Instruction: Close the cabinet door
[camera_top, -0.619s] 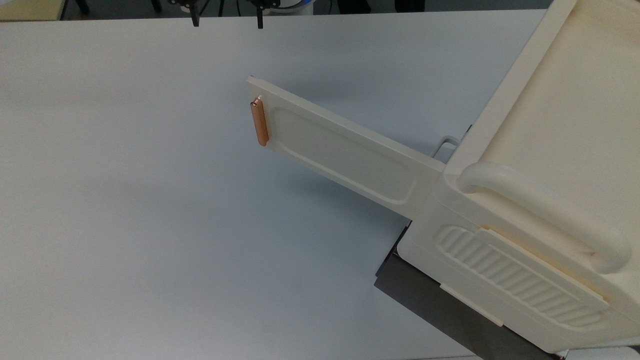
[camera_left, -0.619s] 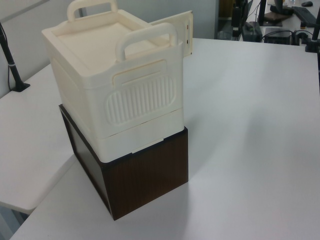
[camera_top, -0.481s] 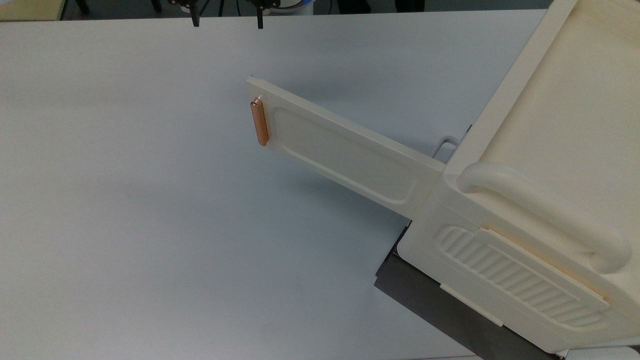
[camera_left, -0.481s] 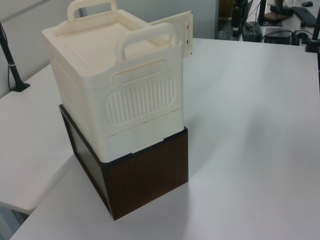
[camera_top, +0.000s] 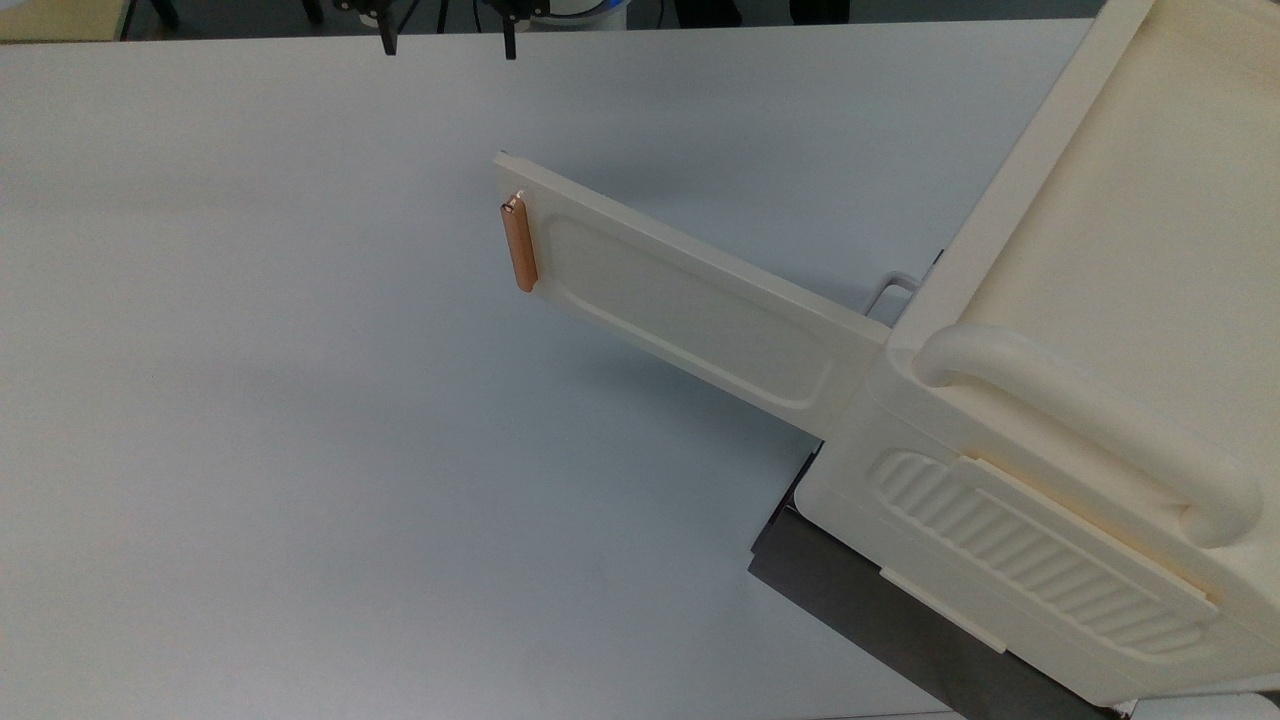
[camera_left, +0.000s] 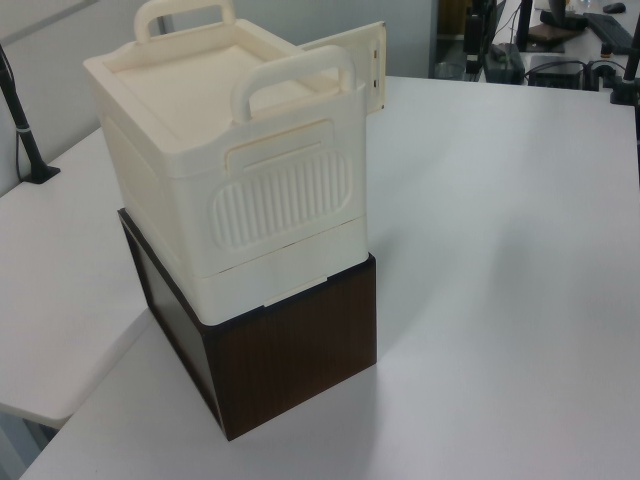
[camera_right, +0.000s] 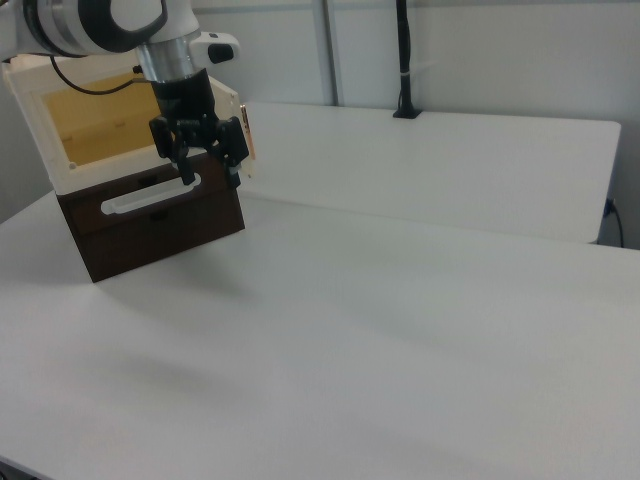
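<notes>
Door (camera_top: 690, 310) wide open, my gripper (camera_right: 210, 170) empty with fingers spread.

It swings out from the cabinet (camera_top: 1080, 420) over the tabletop; probably light, stiff plastic, so I push near the handle (camera_top: 519, 247).

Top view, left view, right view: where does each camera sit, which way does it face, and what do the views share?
Top view: high above the table, looking down on the open cabinet door; the gripper fingertips show at the top edge.
Left view: raised, facing the cabinet's ribbed side; the gripper fingers show at the top edge, right of centre.
Right view: low across the table, facing the cabinet's open front; the arm and open gripper hang before it.
Shared: all three show the cabinet and door.
</notes>
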